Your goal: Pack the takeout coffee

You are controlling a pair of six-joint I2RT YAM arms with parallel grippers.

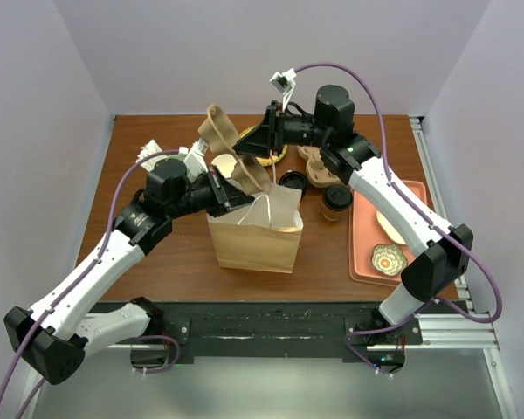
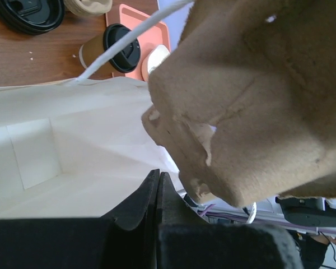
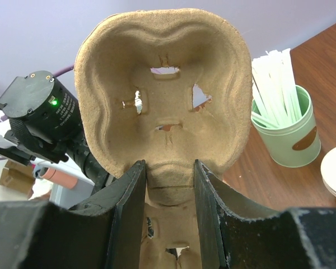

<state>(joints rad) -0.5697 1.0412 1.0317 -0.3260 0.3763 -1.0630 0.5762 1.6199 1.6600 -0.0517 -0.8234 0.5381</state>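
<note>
Two grips: left gripper [image 2: 158, 180] tight on paper bag [image 1: 255, 244] rim, right gripper [image 3: 169, 168] on pulp cup carrier [image 3: 162, 84]; takeout coffee [image 1: 335, 202] beside tray [image 1: 367, 240].

The takeout coffee [image 1: 335, 202] is kraft brown, capped in black. The pulp carrier [image 3: 162, 84] is tan, the stick cup [image 3: 288, 140] pale green, the tray [image 1: 363, 246] salmon.

The left arm [image 1: 96, 271] and right arm [image 1: 402, 205] reach forward and bend inward toward each other. The left gripper [image 2: 158, 188] has its jaws pressed tight together. The right gripper [image 3: 168, 168] has its jaws partway apart, clamping a pulp cup carrier [image 3: 165, 89].
</note>
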